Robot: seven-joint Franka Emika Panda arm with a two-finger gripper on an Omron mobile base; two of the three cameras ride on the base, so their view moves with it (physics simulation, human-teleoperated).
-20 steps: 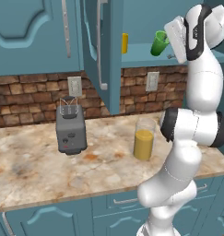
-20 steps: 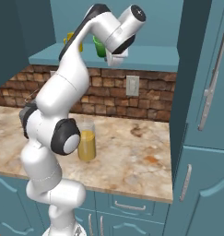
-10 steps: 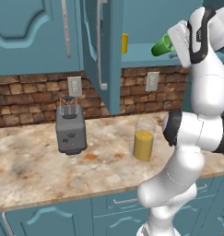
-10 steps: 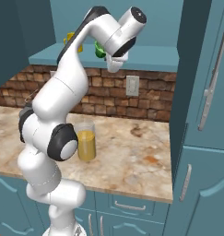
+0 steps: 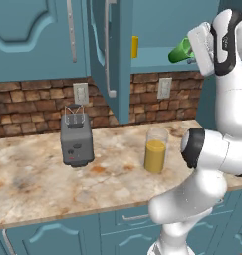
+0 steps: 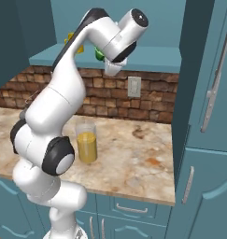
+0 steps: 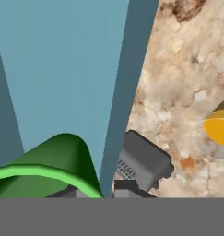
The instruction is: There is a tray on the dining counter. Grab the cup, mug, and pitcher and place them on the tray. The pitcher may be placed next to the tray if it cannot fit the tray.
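Green cup is raised to the height of the open cupboard shelf, tilted on its side, with its base end pointing toward the shelf interior in the left base view. The claw is at the cup's rim, its dark tips close together against the rim in the hand view; it appears clamped on the cup. In the right base view a sliver of the cup shows behind the hand.

Yellow mug stands on the shelf near its left end, beside the open cupboard door. The pitcher of orange liquid stands upright on the marbled kitchen counter, toward the front edge and just left of the arm's dark joint. A grey toaster sits further left on the same counter, nearer the brick back wall. Two white wall sockets are set in the brick.

No brand, label or legible writing is visible on any item.
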